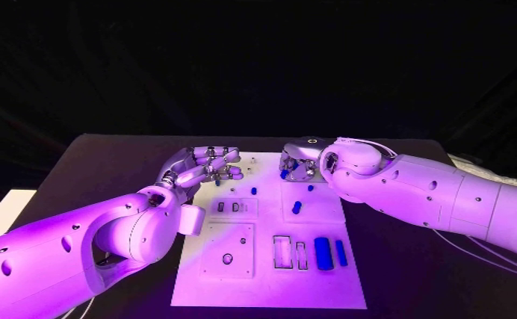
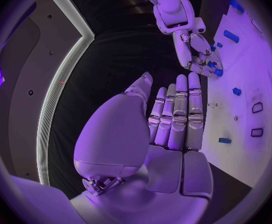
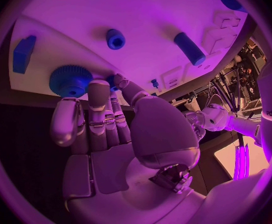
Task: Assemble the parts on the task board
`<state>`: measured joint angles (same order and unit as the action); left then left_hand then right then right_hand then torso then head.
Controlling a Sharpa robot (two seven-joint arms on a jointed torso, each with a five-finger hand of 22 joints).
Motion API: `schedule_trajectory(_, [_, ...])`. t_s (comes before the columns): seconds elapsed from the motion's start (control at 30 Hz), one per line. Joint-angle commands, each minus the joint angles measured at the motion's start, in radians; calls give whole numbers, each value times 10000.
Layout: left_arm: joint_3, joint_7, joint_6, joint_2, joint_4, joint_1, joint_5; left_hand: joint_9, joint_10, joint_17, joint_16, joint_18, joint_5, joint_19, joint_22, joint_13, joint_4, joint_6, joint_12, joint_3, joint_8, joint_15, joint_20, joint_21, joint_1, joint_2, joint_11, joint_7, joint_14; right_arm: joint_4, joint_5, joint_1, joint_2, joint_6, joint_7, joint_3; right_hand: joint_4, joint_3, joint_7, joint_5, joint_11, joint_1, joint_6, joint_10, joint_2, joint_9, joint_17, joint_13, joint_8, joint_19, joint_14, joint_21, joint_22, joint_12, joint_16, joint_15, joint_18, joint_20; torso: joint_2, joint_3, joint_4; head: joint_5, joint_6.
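Observation:
The white task board lies in the middle of the table. My left hand hovers over its far left corner, fingers straight and close together, holding nothing. My right hand is at the board's far edge. Its fingertips rest against a blue gear, and thumb and finger pinch a small blue part beside it. The right hand also appears in the left wrist view with blue between its fingers. A short blue cylinder and two long blue bars lie on the board.
Small blue pegs stand near the board's middle. A round blue peg, a blue cylinder and a blue block show beyond the right hand. Empty slots are cut into the near half. Black table surrounds the board.

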<state>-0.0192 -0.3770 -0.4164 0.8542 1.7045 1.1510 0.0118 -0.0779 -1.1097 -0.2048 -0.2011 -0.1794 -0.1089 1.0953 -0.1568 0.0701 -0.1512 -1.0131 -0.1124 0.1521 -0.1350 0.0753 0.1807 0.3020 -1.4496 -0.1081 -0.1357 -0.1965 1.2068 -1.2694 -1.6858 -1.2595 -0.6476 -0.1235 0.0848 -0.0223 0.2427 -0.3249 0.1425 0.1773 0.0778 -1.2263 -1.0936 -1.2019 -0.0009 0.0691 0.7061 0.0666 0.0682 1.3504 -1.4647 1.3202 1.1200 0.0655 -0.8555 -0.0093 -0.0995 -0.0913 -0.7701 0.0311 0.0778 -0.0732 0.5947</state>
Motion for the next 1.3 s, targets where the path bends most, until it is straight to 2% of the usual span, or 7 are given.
schedule_trajectory(0.03, [-10, -4, 186, -1, 43, 17, -26, 11, 15, -16, 56, 9, 23, -3, 9, -9, 39, 5, 64, -1, 45, 85, 37, -70, 103, 31, -78, -81, -5, 34, -253, 3, 37, 249, 70, 1, -32, -94, -23, -79, -28, -5, -128, -87, 161, 18, 45, 1, 23, 21, -116, 79, 34, -9, -79, -29, 101, -12, -22, 0, 7, 5, 9])
schedule_trajectory(0.33, [-10, 25, 132, 0, 21, 17, -99, 15, 24, -33, 78, 7, 19, -5, 14, -8, 56, 16, 87, 4, 60, 89, 41, -80, 112, 52, -84, -87, -2, 61, -230, 6, 38, -135, -29, 1, -303, -334, -175, -432, -153, -7, -559, -402, 341, 94, 495, 41, 146, 131, -156, 344, 408, 34, -581, -114, 156, 47, -53, 3, 10, 36, 43])
schedule_trajectory(0.63, [-10, 81, 123, 9, -14, 17, -132, 20, 29, -71, 110, -1, 12, 7, 19, -5, 116, 24, 126, 42, 80, 84, 42, -89, 82, 107, -85, -90, 19, -136, 97, 13, -30, -2033, -291, 3, -411, -607, -241, -676, -243, -180, -797, -714, 444, 172, 715, 93, 222, 170, -156, 474, 575, 62, -848, -181, 180, 110, -69, -1, 33, 70, 0])
schedule_trajectory(0.73, [-10, 88, 153, 23, -35, 17, -126, 23, 32, -89, 130, -4, 10, 11, 21, -5, 154, 28, 146, 63, 90, 82, 42, -92, 59, 124, -86, -93, 24, -162, 249, 14, 8, -2392, -218, 7, -429, -633, -236, -695, -239, -183, -794, -714, 451, 175, 684, 92, 217, 163, -145, 473, 569, 50, -828, -181, 179, 112, -78, 6, 51, 82, -17])
schedule_trajectory(0.83, [-10, 89, 174, 46, -63, 17, -127, 24, 38, -94, 137, -4, 10, 12, 22, -6, 165, 32, 155, 67, 95, 83, 42, -94, 55, 127, -89, -95, 24, -111, 348, 13, 111, -2540, -106, 10, -469, -670, -224, -752, -231, -172, -780, -706, 437, 181, 683, 89, 203, 154, -131, 479, 570, 23, -837, -175, 179, 114, -82, 20, 75, 77, -23])
schedule_trajectory(1.0, [-10, 71, 202, 87, -140, 19, -127, 28, 53, -106, 162, -2, 12, 8, 26, -8, 191, 45, 179, 72, 109, 89, 45, -102, 53, 126, -97, -104, 15, 82, 424, 7, 380, -2646, -4, 14, -499, -696, -216, -797, -219, -159, -758, -677, 405, 183, 676, 82, 184, 145, -119, 484, 571, -4, -841, -168, 179, 112, -94, 10, 47, 134, -62])
schedule_trajectory(1.3, [-10, 32, 203, 132, -246, 50, -127, 36, 77, -130, 227, 5, 14, -16, 40, -10, 244, 66, 226, 85, 137, 109, 57, -131, 59, 130, -115, -122, -19, 721, 448, 0, 1089, -2794, 135, 16, -544, -737, -198, -856, -200, -143, -720, -626, 358, 184, 698, 70, 152, 143, -108, 502, 595, -30, -873, -154, 183, 103, -128, 12, 61, 147, -97])
